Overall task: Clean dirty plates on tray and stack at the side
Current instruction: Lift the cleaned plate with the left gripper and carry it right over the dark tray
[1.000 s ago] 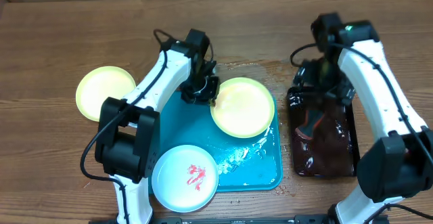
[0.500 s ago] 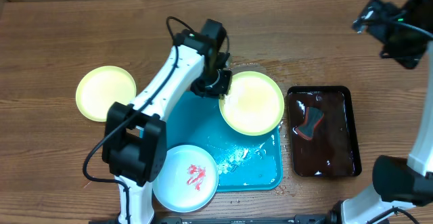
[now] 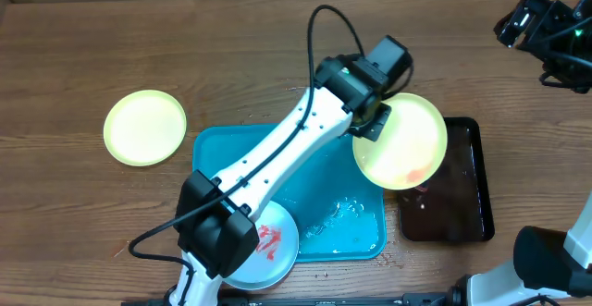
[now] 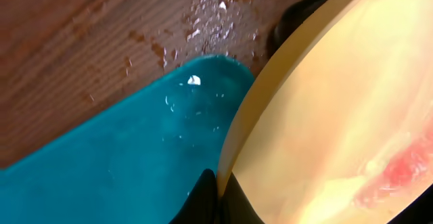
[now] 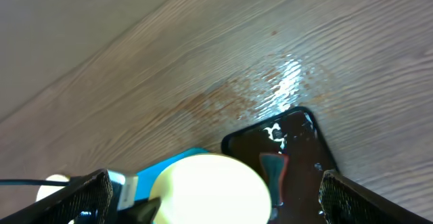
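The rim of a yellow-green plate is pinched between the fingers of the left gripper. In the left wrist view the two dark fingertips are seen pressed onto the rim's edge, one on each face. The plate is held out beyond the fingers, and its far edge overlaps the side of the dark tray that lies closest to them. It appears to be held above that tray rather than rested on it, though the height cannot be judged with certainty. A red smear is seen on the plate's pale centre, on the part farthest from the fingers.

Behind the fingers the turquoise tray is laid on the wooden table, with water beaded on its surface. One rounded corner of it is seen just beside the pinched rim. A white plate, marked with red, lies over the tray corner farthest back from the fingers and is partly hidden by the arm's base. A second yellow-green plate is set on the bare table, well apart from the fingers and off the tray.

The fingers of the right gripper are spread wide with nothing between them. The held plate and the dark tray are seen far below them, and a wet patch shines on the wood beyond.
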Controlling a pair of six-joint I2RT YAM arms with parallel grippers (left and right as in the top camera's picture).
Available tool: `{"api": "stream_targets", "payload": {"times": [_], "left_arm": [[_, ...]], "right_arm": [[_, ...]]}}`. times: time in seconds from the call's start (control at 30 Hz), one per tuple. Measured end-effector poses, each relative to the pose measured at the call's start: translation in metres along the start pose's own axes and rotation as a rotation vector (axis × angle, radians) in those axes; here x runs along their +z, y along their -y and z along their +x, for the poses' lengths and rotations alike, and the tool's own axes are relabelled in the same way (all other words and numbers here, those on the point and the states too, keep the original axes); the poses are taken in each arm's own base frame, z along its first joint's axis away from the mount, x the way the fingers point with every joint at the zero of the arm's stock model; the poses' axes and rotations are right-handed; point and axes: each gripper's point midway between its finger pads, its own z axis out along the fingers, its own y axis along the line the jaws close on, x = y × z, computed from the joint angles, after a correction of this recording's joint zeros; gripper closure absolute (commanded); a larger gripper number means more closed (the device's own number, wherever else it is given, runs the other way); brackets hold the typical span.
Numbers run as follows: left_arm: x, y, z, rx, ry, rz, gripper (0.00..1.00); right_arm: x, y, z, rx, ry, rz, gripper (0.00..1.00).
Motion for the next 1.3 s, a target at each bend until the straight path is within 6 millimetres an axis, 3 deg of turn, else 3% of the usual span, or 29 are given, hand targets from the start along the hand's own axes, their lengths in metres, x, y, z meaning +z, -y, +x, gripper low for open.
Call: {"api": "stream_targets", "payload": {"times": [0.3,0.67,1.3], "left_arm": [[-0.008,0.023,-0.009,0.088,0.116,-0.138,0.96],[-0.027,0.074,-0.009,0.224,0.278,-0.268,0.96],[-0.067,0.108,-0.023,0.414,0.508,-0.504,0.96]], "right_arm": [[-0.003,-0.009,-0.007,-0.005,0.009,-0.095,0.0],[-0.019,0.009,-0.023,0.089,0.028,-0.224,0.0],[-0.028,0.003,-0.023,0.1,0.011,-0.341,0.0]]}}
